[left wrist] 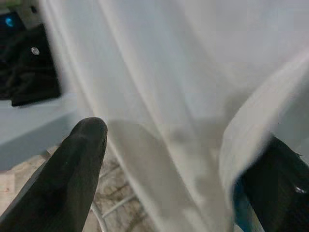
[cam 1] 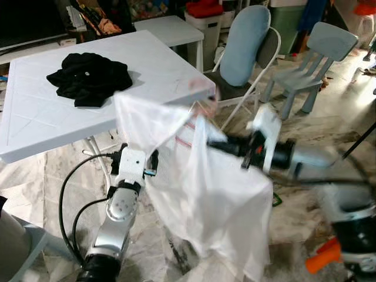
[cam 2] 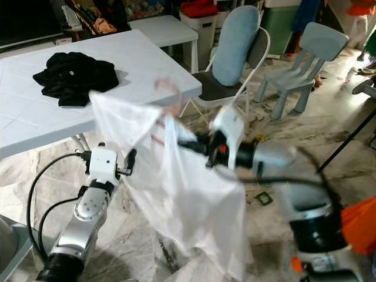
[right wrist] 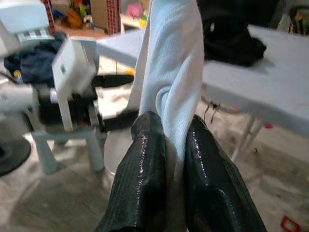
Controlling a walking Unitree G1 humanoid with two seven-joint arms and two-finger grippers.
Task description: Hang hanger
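We stand over a pale marbled floor [cam 1: 329,126], beside a white plastic table [cam 1: 35,117] that carries a crumpled black garment [cam 1: 89,77]. Behind it are a folding chair with a blue cushion [cam 1: 244,44], a small grey-blue child's chair [cam 1: 320,53] and a white bin with a red lid [cam 1: 204,17].

Our right gripper [right wrist: 175,140] is pinched tight on a fold of the white garment [cam 1: 200,188], which hangs in the air between our arms. Our left gripper [left wrist: 164,159] has its fingers [left wrist: 79,159] spread wide, the cloth draped between them.

A pink hanger [cam 1: 202,97] is a motion-blurred smear at the garment's top, near the table corner; its shape is hard to make out. We can read no writing.
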